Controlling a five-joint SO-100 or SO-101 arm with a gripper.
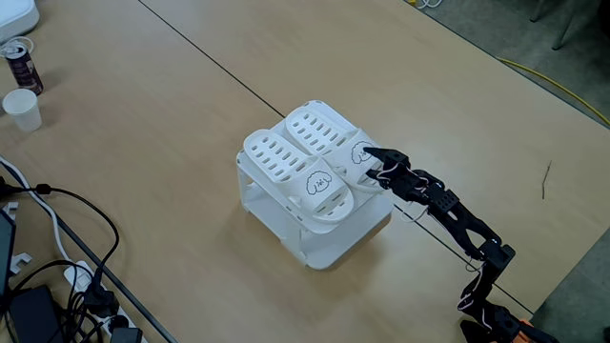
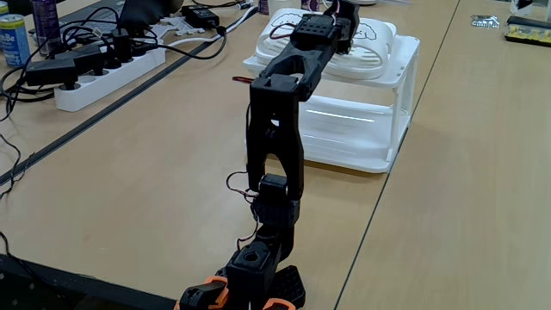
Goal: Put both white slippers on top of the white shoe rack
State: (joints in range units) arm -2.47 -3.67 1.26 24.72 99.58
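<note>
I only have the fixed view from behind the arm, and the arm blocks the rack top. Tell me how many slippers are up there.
Observer: In the fixed view from above, two white slippers lie side by side on the white shoe rack.
Operator: Report where the end effector sits.
Observer: The end effector is at the face-marked end of the upper-right slipper. It is partly open.

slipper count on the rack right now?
2. Both white slippers lie side by side on top of the white shoe rack: one nearer the view's left, the other beside it, at the hand.
</note>
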